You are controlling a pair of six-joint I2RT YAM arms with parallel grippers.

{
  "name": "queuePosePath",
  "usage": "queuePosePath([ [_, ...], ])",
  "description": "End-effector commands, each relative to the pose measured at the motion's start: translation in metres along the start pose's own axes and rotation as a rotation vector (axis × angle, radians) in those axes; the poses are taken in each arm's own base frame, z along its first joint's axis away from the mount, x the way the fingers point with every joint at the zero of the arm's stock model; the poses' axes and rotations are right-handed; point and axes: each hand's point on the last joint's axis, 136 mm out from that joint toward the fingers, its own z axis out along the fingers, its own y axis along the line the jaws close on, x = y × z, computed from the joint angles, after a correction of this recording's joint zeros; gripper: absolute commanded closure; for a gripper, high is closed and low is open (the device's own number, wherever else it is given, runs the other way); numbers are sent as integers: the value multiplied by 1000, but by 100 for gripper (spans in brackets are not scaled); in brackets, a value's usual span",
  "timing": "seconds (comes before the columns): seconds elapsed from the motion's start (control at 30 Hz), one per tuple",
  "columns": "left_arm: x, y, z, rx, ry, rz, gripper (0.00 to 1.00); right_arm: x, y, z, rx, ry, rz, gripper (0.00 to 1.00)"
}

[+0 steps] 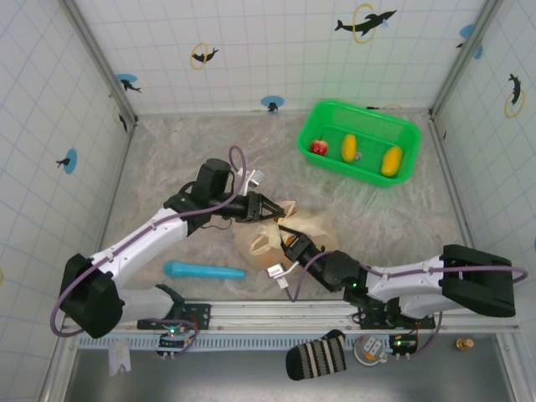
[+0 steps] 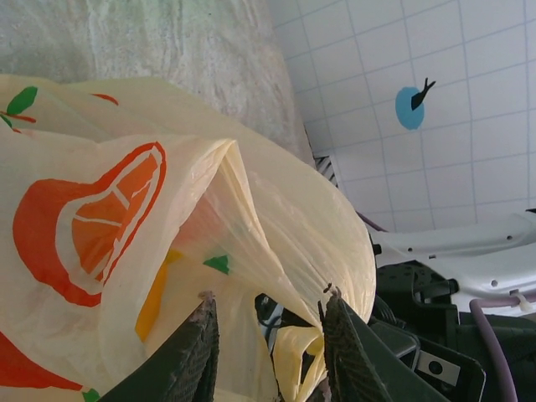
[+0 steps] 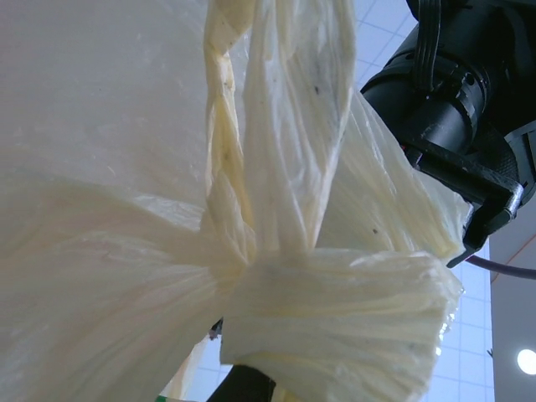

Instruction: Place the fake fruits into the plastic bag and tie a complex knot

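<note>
The cream-yellow plastic bag [image 1: 306, 228] lies bunched at the table's middle, with orange-slice prints [image 2: 84, 226] on it. My left gripper [image 1: 270, 207] is open at the bag's left side. Its fingers [image 2: 197, 352] stand a little apart around twisted handle plastic [image 2: 335, 276]. My right gripper [image 1: 291, 243] is at the bag's near side, shut on a bunched, knotted band of the bag [image 3: 335, 310], which hides most of its jaws. Three fake fruits lie in the green basket: a red apple [image 1: 319, 146] and two yellow-orange pieces [image 1: 348, 147] [image 1: 391, 160]. A yellow shape [image 2: 155, 293] shows dimly through the bag.
The green basket [image 1: 402, 126] stands at the back right. A blue tube [image 1: 203, 270] lies on the table left of the bag, near the front rail. Tiled walls close in the left, back and right sides.
</note>
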Motion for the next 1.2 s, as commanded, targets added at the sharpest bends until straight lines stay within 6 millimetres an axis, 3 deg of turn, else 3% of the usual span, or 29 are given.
queuePosePath([
  [0.0, 8, 3, 3, 16, 40, -50, 63, 5, -11, -3, 52, 17, 29, 100],
  [0.13, 12, -10, 10, 97, 65, -52, 67, 5, -10, -3, 47, 16, 27, 100],
  [0.37, 17, -10, 13, 107, 80, -51, 89, 5, -12, -2, 47, 14, 28, 100],
  [0.5, 12, -23, 9, 153, 60, -26, 100, 6, -6, -1, 29, 18, 23, 100],
  [0.8, -11, -28, -16, 151, -60, 16, 100, 16, 8, -1, -11, 51, 31, 100],
  [1.17, -26, -36, -31, 133, -127, 67, 100, 17, 18, -2, -35, 56, 32, 100],
])
